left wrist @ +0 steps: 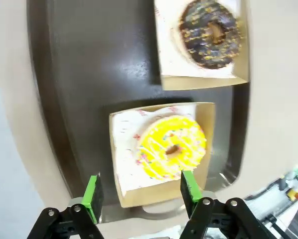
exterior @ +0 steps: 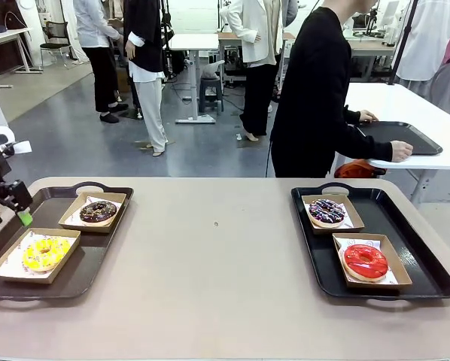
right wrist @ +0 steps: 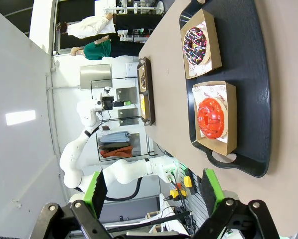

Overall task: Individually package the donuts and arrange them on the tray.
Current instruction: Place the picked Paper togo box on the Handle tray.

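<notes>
We see both grippers' jaws spread, empty: the left gripper point(left wrist: 141, 195) above the boxed yellow donut point(left wrist: 172, 147), the right gripper point(right wrist: 155, 193) off the table.

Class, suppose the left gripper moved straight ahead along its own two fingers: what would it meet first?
Probably the shallow brown cardboard box holding the yellow sprinkled ring donut, lying between the left gripper's open green pads; depth is uncertain.

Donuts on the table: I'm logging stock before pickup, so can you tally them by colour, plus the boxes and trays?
Yellow sprinkled donut: 1
Chocolate-brown glazed donut: 1
Dark donut with coloured sprinkles: 1
Glossy red donut: 1
Donuts in total: 4
Cardboard boxes, one under each donut: 4
Black trays, two boxes on each: 2
</notes>
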You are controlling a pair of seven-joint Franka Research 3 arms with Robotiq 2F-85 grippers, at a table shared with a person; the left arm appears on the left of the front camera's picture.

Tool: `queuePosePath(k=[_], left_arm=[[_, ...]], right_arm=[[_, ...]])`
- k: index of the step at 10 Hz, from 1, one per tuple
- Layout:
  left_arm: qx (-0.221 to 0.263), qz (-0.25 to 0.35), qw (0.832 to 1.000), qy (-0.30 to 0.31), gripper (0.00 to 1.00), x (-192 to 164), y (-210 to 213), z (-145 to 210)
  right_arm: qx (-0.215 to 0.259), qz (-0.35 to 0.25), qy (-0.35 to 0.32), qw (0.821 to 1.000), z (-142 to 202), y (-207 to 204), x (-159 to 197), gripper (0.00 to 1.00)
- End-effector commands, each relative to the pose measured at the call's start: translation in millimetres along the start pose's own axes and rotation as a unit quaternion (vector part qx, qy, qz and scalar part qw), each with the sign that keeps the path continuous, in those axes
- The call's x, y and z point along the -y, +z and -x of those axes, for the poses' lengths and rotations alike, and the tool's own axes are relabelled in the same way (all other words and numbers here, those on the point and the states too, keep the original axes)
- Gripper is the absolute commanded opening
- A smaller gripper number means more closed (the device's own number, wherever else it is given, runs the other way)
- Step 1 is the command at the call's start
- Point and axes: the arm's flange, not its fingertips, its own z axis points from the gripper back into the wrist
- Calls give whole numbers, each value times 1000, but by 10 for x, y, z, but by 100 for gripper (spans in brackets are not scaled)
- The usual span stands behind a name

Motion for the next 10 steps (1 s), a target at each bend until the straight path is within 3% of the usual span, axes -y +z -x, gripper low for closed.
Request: queuePosePath(k=[1,3,6,10], left_arm=[[28,106,994,-12,81,-95,340,-55],[70,201,977,-26,81,-211,615,-33],[111,348,931,-21,81,-597,839,23],[124,444,887,37,81,-1413,645,210]], right_arm=[[-6,-1,7,1000,13,28,1,100],[-6,-1,7,1000,13,28,1,100],[-6,-1,7,1000,13,28,1,100],[-6,-1,7,1000,13,28,1,100]])
